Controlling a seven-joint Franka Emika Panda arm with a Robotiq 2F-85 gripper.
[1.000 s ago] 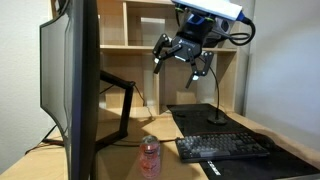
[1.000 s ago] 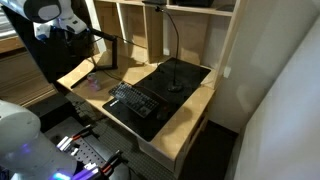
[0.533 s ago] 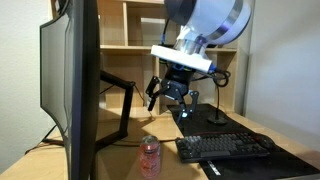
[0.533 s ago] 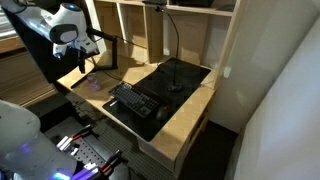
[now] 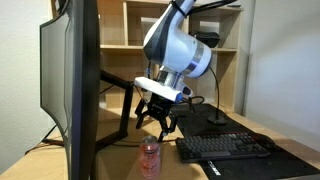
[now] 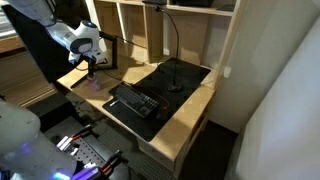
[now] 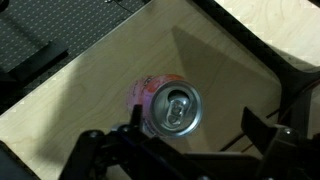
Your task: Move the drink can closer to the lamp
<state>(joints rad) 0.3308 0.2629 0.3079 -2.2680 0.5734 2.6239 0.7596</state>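
Observation:
The pink-red drink can [image 5: 150, 158] stands upright on the wooden desk, in front of the monitor and left of the keyboard. It shows small in an exterior view [image 6: 92, 83]. The wrist view looks straight down on its silvery top [image 7: 173, 108]. My gripper [image 5: 155, 122] hangs open just above the can, fingers spread, not touching it; it also shows in the wrist view [image 7: 195, 128]. The lamp has a round black base [image 6: 177, 84] on the black mat and a thin gooseneck [image 5: 219, 92] rising to the shelf.
A large black monitor [image 5: 72, 85] on its arm stands at the desk's left. A black keyboard [image 5: 225, 147] lies on a black desk mat [image 6: 170, 82]. Wooden shelving [image 5: 130, 25] backs the desk. The desk edge [image 6: 170, 130] is near the keyboard.
My arm has come down from high near the shelf and moved left, to just above the can. The can has not moved.

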